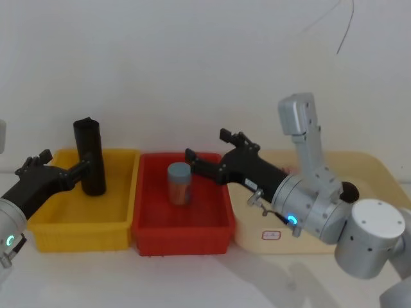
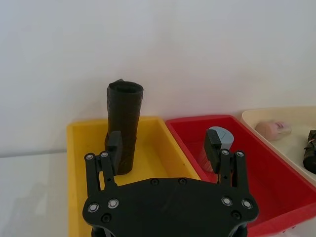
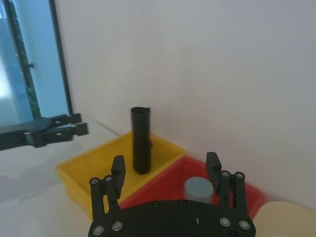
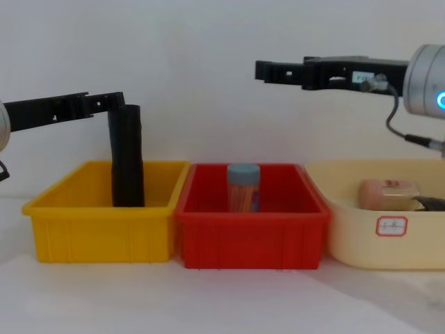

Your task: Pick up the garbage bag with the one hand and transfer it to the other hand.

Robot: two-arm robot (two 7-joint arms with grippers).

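Right, we are seeing three bins sitting side by side: a yellow bin (image 4: 97, 216), a red bin (image 4: 250, 229) and a cream bin (image 4: 386, 229). One garbage bag (image 4: 127, 156) is standing upright in the yellow bin, near its far wall, its top rising well above the rim. The left gripper (image 4: 111, 103) is reaching in level with the roll's upper part; in the left wrist view one of its fingers (image 2: 115, 147) is lying just beside the roll, the jaws spread wide and not closing on it. We cannot tell whether that finger is touching the roll. The right gripper (image 4: 268, 71) is hanging high above the red bin, jaws wide in its own wrist view and gripping nothing. One jar with a grey-blue lid (image 4: 243, 186) is standing in the red bin. In the cream bin we are counting one pinkish item (image 4: 389, 191), partly cut off by the rim, and one dark thing (image 2: 311, 148) at the edge of the left wrist view, too cropped to identify.
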